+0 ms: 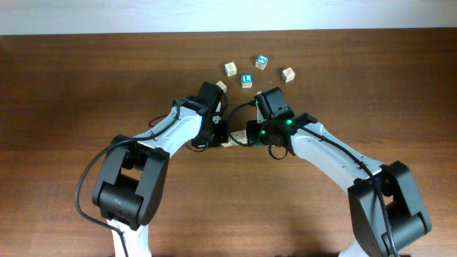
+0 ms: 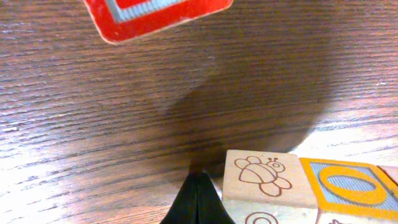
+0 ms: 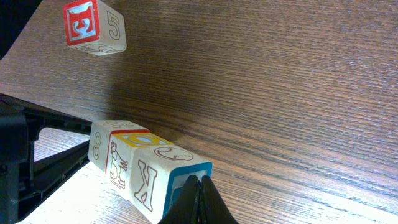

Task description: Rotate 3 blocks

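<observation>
Overhead: the arms meet mid-table. The left gripper (image 1: 221, 135) and right gripper (image 1: 248, 134) cover most of the three blocks (image 1: 233, 143), so only a pale sliver shows. The wrist cams resolve it: one straight row of three cubes, touching. Both pincers are pinched fully closed and hold nothing. The right tips are at the row's blue-framed end face (image 3: 189, 177), the left tips just beside the bee-drawing face (image 2: 261, 177). There are five loose cubes on the far side: red-faced cube (image 3: 93, 28) nearest the row, L cube (image 1: 247, 81), and three more cubes (image 1: 230, 68) (image 1: 262, 61) (image 1: 288, 73).
</observation>
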